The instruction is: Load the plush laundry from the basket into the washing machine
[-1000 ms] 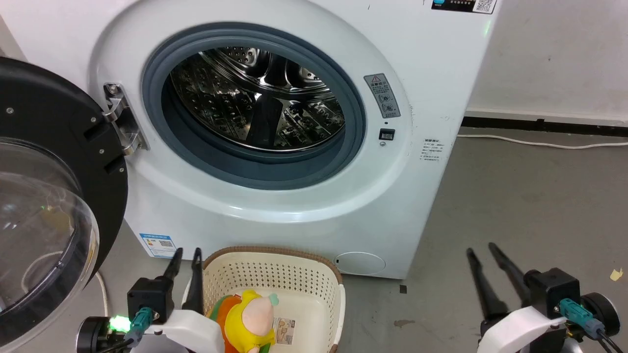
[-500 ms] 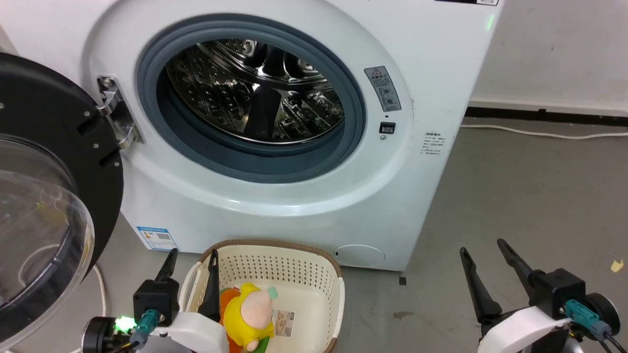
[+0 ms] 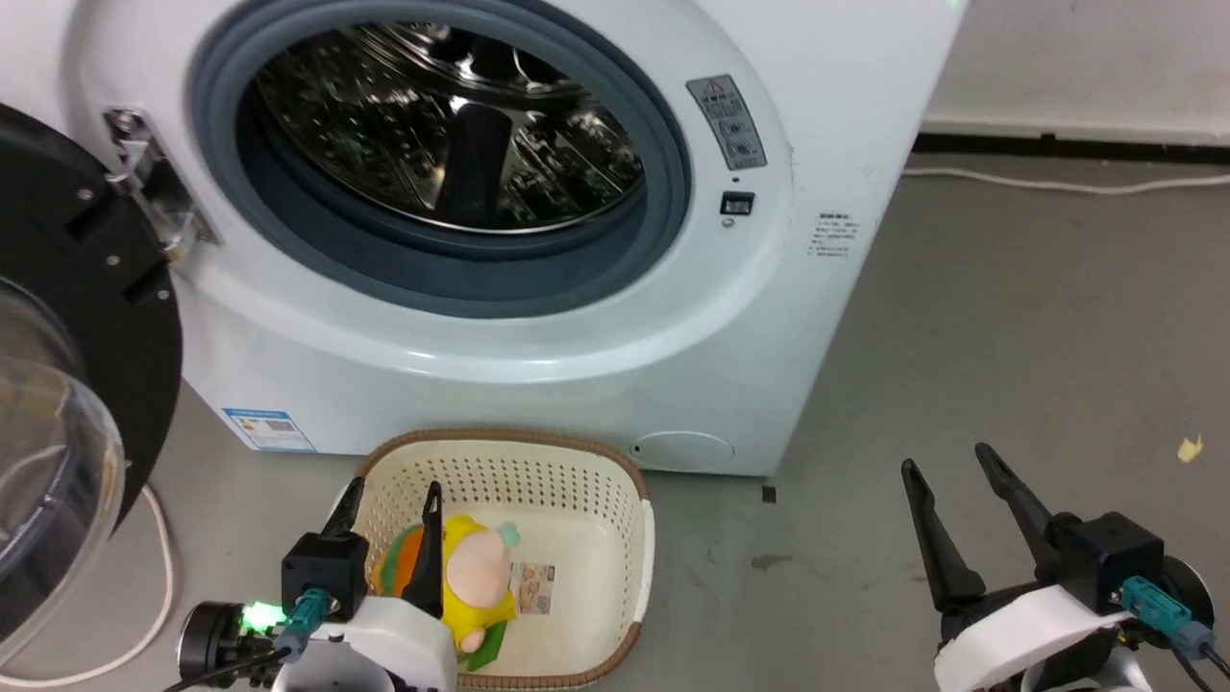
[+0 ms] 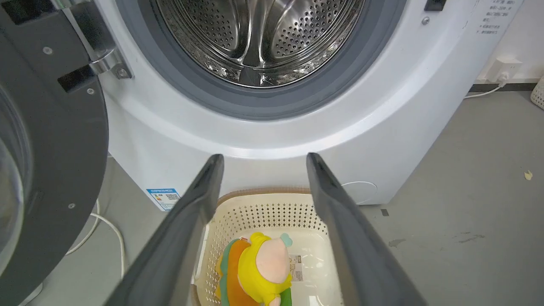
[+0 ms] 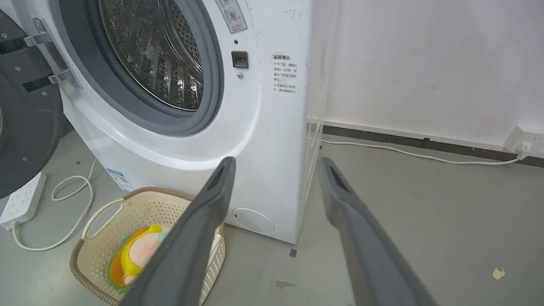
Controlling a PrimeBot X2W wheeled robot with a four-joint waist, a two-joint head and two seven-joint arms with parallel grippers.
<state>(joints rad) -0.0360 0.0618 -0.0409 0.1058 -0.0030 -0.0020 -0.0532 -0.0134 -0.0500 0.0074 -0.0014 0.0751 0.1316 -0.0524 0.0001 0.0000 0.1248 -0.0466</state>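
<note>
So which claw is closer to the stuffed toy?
Left. The left claw is open, still well above and short of the stuffed toy in the basket; the right claw sits far off over the floor.

Bright, even light; glare on steel drum (image 3: 384, 135).

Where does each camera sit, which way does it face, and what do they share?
Head view: head, looking forward and down at the large white front-loading washing machine; left gripper lower left, right gripper lower right.
Left wrist view: left wrist, facing the basket between its dark fingers, the shiny steel drum above them.
Right wrist view: right wrist, facing the machine's front corner between its fingers.
Shared: all show the cream perforated plastic basket holding the yellow plush toy.
</note>
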